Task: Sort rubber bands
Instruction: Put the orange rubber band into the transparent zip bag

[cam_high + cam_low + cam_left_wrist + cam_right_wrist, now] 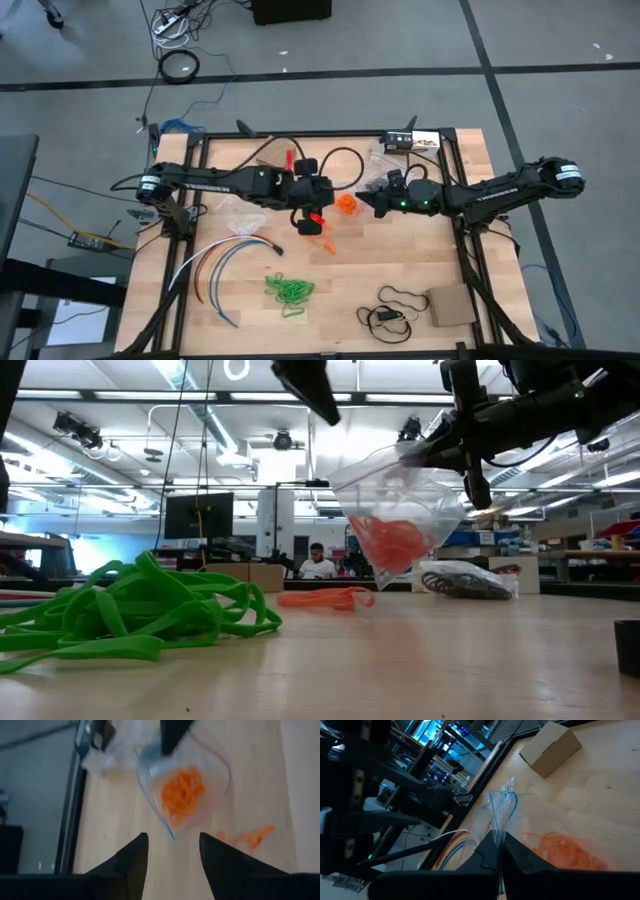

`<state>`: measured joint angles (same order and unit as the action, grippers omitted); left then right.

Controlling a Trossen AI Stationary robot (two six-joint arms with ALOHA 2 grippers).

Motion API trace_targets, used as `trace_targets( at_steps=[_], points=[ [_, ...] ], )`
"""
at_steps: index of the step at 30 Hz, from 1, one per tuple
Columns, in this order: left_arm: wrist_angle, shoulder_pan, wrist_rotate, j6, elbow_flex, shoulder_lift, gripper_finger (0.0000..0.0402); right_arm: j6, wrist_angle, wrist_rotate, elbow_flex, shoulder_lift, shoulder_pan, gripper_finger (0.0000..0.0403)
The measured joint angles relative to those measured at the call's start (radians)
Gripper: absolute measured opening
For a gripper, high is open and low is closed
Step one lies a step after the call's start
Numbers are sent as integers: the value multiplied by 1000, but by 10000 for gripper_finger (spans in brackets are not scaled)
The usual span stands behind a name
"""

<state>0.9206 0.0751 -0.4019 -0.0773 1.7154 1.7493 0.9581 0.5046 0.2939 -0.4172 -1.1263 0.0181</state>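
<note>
Plainly, the risk we saw lay with the clear plastic bag [400, 510], which hung off the desk [400, 270] from one pinch only. The right tool [499, 851] was clenched on the bag's top edge, near the centre of the high view. If that thin film slipped or the arm swung, the bag could have tipped and spilled the orange rubber bands [182, 794] bunched in its bottom. A second worry was the mouth: held at one side, it could have sagged shut, so that any band brought to it would have missed and landed on the wood.

The left tool [172, 857] stood released, fingers well apart with nothing between them, hovering above the bag in its own wrist view. It touched neither bag nor band, as far as we could judge; the view was soft there.

A few loose orange bands [325, 598] lay on the desk just beside the bag, near the middle of the low view. The green rubber bands [290, 290] sat in a heap at the lower centre of the high view, well apart. We could make out a dark heap with certainty.
</note>
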Motion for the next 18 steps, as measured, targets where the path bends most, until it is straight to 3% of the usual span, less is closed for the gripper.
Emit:
trace_targets(
  at_steps=[4, 8, 12, 18],
  points=[
    [37, 1, 2, 45, -55, 0, 182, -1, 2, 0, 0, 0, 0, 4],
    [-3, 1, 3, 58, -202, 0, 182, 0, 0, 0, 0, 0, 0, 4],
    [-146, -7, 54, 57, -396, 1, 182, 0, -4, -4, 0, 0, 0, 4],
    [-511, -30, 256, -7, -635, 2, 182, 6, -5, -6, 0, 0, 0, 4]
  ],
)
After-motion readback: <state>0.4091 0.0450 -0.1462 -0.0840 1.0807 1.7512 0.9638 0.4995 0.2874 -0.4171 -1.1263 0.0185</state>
